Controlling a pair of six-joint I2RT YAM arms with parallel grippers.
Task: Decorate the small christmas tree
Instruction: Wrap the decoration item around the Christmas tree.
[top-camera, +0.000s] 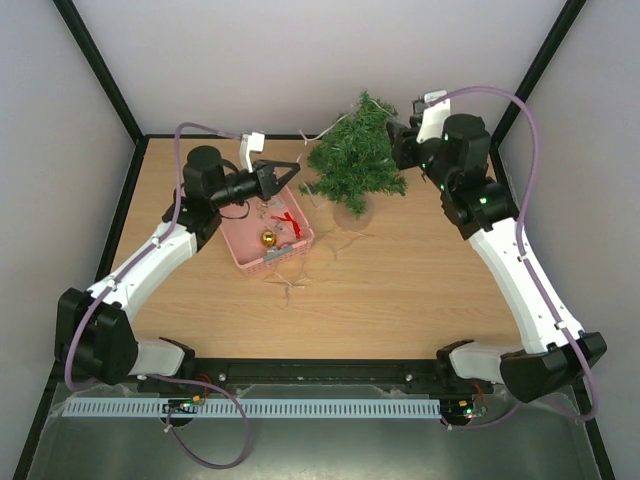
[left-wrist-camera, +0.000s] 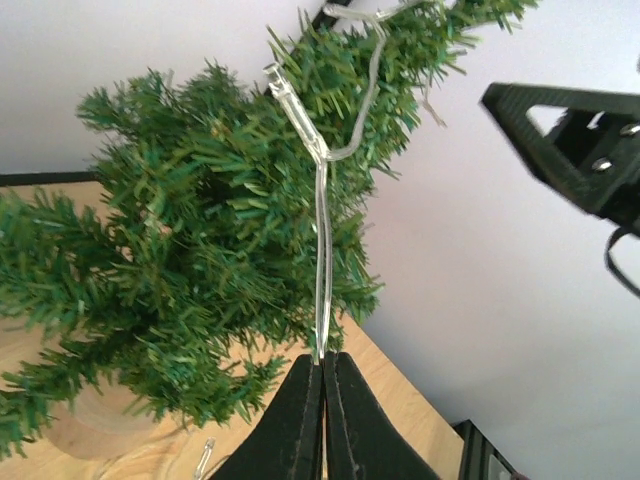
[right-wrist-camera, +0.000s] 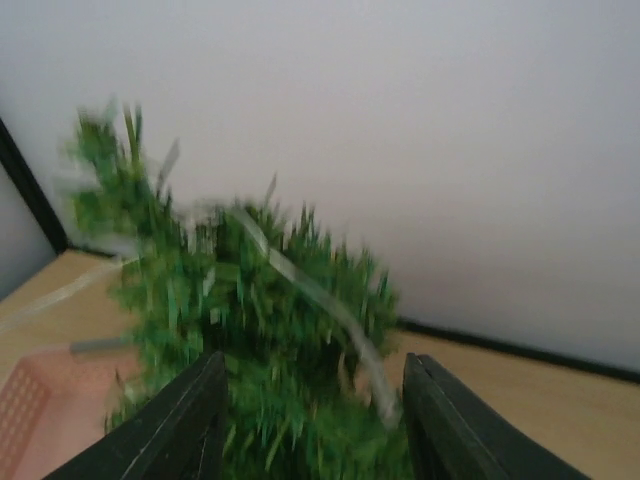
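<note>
Small dark green bristly Christmas tree (top-camera: 355, 160) is noted at the far middle of the light wooden counter (top-camera: 420, 290), standing on its round pale base (top-camera: 352, 208). It is close to the back wall.

A pink plastic basket (top-camera: 243, 262) is set just left of the base. A small gold ball (top-camera: 267, 238) and a red ribbon (top-camera: 288, 217) are seen inside it. Loose pale strands (top-camera: 290, 282) are scattered on the counter in front of the basket.

Left fingers (left-wrist-camera: 300, 420) are pressed flat together, and a thin pale string (left-wrist-camera: 321, 250) is pinched between their tips. From there the string is led up across the needles to a bend near the treetop. These fingers are held over the basket's far end, pointed at the tree's left side.

Right fingers (right-wrist-camera: 180, 430) are spread apart with nothing clamped. They are raised at the tree's upper right, near the top, pointing towards it. In the right wrist view the branches are blurred; contact with them cannot be judged.
</note>
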